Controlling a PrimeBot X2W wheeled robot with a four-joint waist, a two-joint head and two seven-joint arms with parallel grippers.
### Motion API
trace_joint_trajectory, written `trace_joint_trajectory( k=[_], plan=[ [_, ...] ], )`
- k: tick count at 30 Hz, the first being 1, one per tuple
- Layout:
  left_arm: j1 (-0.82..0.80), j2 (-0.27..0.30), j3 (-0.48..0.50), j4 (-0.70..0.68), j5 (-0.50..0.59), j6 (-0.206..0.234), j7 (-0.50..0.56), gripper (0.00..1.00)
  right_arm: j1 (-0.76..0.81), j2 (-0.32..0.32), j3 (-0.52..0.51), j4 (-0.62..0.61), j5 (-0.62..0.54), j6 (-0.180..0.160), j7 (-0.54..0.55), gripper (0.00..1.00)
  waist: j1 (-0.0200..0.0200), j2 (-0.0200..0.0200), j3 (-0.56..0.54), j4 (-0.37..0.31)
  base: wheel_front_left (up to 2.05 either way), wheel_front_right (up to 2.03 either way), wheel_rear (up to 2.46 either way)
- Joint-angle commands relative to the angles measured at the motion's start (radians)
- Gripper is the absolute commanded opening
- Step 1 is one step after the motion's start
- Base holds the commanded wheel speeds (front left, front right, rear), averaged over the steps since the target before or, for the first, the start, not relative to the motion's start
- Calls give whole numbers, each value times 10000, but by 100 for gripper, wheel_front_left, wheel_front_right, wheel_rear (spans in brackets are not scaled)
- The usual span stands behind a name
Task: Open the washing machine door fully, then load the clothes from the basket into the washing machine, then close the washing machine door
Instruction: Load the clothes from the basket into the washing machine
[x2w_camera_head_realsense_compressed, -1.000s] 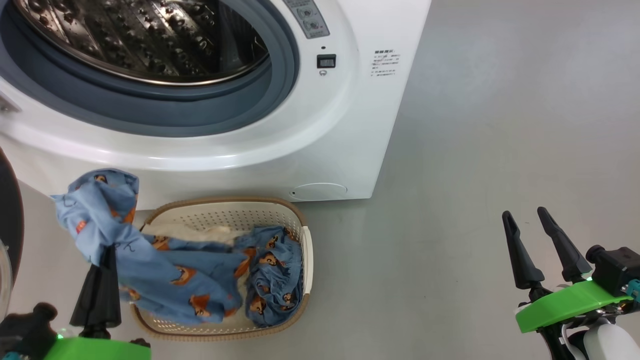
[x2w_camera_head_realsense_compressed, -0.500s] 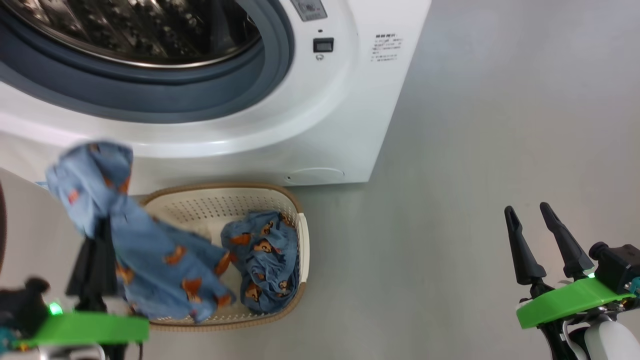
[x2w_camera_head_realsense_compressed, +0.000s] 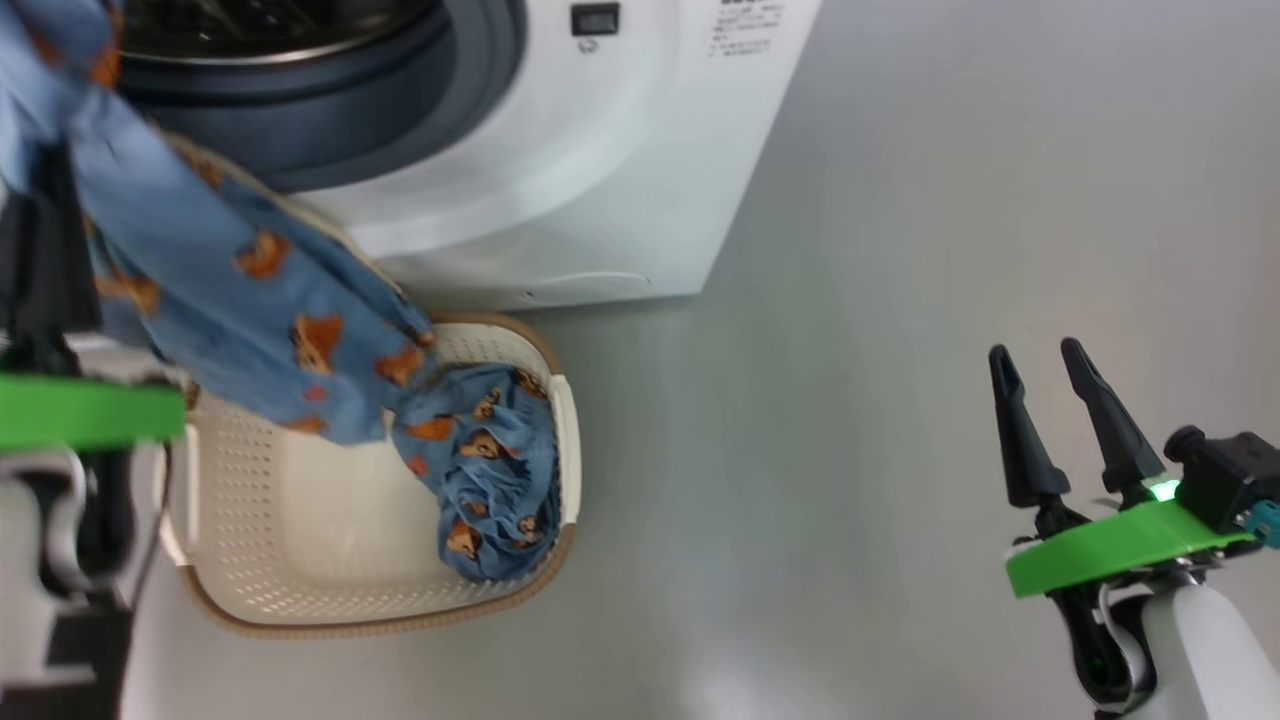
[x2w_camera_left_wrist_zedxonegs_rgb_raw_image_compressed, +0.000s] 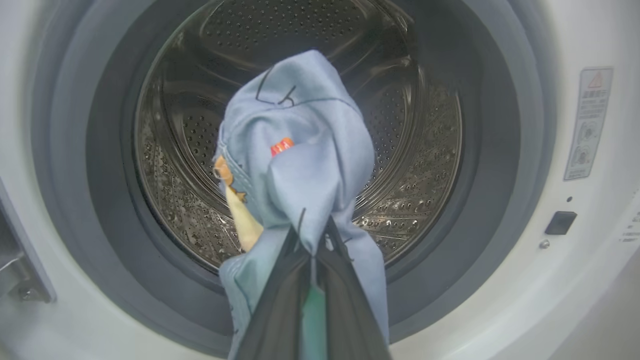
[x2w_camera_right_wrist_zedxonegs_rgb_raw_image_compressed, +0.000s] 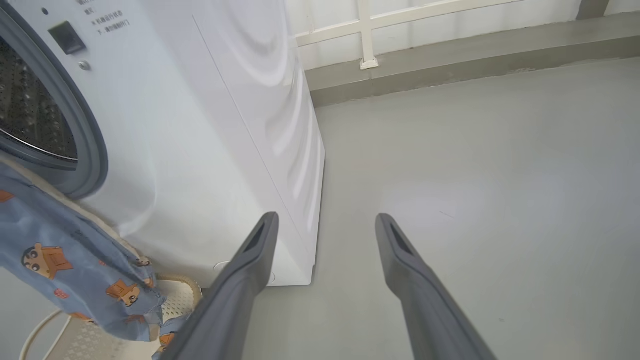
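Clothes in left claw

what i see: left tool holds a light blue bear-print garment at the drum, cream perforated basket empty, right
Not empty: the head view shows the cream perforated plastic basket holding a second bunched light blue bear-print garment. The left tool does hold another such garment at the steel drum.

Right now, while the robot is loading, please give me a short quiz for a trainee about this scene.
1. True or false: the left end effector is shut on the clothes.
2. The right end effector is: A open and empty; B shut on the clothes; C shut and empty.
3. Fill in: part of the clothes lies in the ___.
Key: 1 true; 2 A; 3 basket.
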Motion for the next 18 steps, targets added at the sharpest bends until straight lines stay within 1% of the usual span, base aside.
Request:
trace_joint_trajectory(
  k=[1, 7, 12, 18],
  plan=[
    [-563, 525, 231, 59, -131, -15, -61, 0, -101, 48, 296, -252, -150, 14, -76, 100, 0, 0, 447, -342, 0, 0, 0],
    [-2394, 1076, -386, 1833, -221, -15, -61, 0, -421, 265, 410, -291, -176, 14, -76, 100, 0, 0, 981, -704, 0, 0, 0],
    [-3477, 1330, -783, 3099, -433, -15, -61, 0, -587, 371, 478, -336, -188, 14, -76, 100, 0, 0, 1272, -936, 0, 0, 0],
    [-4997, 1543, -1583, 5443, -1215, -15, -60, 0, -757, 490, 592, -392, -216, 14, -76, 100, 0, 0, 1629, -1220, 0, 0, 0]
  ],
)
